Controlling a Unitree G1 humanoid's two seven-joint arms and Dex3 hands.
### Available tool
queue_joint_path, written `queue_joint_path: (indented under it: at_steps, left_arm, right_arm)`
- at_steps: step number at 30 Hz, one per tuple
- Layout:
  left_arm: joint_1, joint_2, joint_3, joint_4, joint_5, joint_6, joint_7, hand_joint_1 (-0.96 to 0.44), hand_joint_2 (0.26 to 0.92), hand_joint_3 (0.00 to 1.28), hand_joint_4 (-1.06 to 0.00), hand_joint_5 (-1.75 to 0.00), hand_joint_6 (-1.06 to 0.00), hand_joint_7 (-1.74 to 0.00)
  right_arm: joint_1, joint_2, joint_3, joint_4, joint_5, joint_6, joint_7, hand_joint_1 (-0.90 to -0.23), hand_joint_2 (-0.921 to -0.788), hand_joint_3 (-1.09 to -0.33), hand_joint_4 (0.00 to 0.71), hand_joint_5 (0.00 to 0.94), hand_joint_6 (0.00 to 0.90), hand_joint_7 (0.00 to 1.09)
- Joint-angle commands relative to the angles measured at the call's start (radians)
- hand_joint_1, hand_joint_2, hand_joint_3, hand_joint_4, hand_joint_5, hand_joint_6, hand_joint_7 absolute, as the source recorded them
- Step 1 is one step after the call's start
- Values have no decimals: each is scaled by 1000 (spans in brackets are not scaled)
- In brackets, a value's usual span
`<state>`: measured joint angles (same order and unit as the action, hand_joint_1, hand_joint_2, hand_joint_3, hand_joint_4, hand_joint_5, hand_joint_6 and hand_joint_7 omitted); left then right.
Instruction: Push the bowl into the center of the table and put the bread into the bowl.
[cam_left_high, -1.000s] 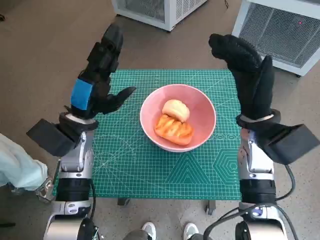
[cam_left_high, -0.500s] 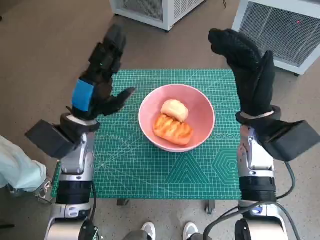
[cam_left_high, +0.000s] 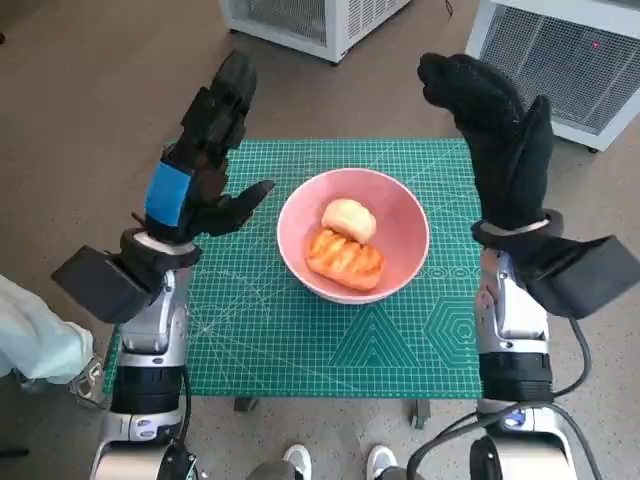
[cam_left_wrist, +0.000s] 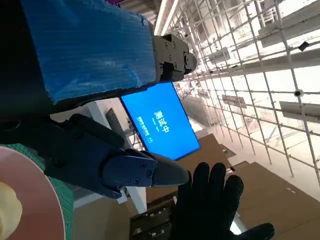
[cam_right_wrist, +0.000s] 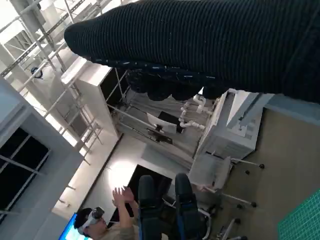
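Observation:
A pink bowl (cam_left_high: 400, 215) stands near the middle of the green cutting mat (cam_left_high: 270, 330) on the small table. Inside it lie a pale round bun (cam_left_high: 349, 219) and a glazed orange bread (cam_left_high: 346, 258). My left hand (cam_left_high: 200, 160) is raised above the mat's left side, fingers spread, holding nothing. My right hand (cam_left_high: 497, 140) is raised above the mat's right edge, fingers together and thumb apart, also empty. In the left wrist view a slice of the bowl's rim (cam_left_wrist: 50, 195) and the bun (cam_left_wrist: 9, 207) show, with my gloved right hand (cam_left_wrist: 210, 202) beyond.
White grilled cabinets (cam_left_high: 560, 55) stand behind the table at the back and back right. A person's pale trouser leg (cam_left_high: 35, 335) shows at the left, and shoes (cam_left_high: 335, 462) below the table's front edge. The right wrist view shows a person (cam_right_wrist: 107, 222) with raised hands far off.
The bowl and breads have stayed put. My left hand has shifted a little right; my right hand has barely moved.

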<state>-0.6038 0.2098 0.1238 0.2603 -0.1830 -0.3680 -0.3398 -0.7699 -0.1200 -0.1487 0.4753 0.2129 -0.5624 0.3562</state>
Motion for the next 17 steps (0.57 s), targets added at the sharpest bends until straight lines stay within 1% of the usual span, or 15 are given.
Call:
queue_joint_path:
  at_steps: [1,10,17]
  left_arm:
    - [-12,-7,1,18,-11,-23,-5,-722,921,318,-34,-3,-116,-7]
    - [-38,-16,-3,43,-27,-32,-15,-723,921,321,-49,-9,-125,-12]
    - [-48,-26,-3,42,-33,-26,-19,-720,921,325,-68,-16,-151,-25]
  right_arm:
    - [8,-9,3,4,-4,10,-6,-693,-921,-706,233,2,152,380]
    - [6,-15,4,4,-25,-4,-17,-698,-921,-707,235,3,152,373]
    - [-1,-18,3,11,-26,-24,-17,-700,-921,-703,243,6,156,369]
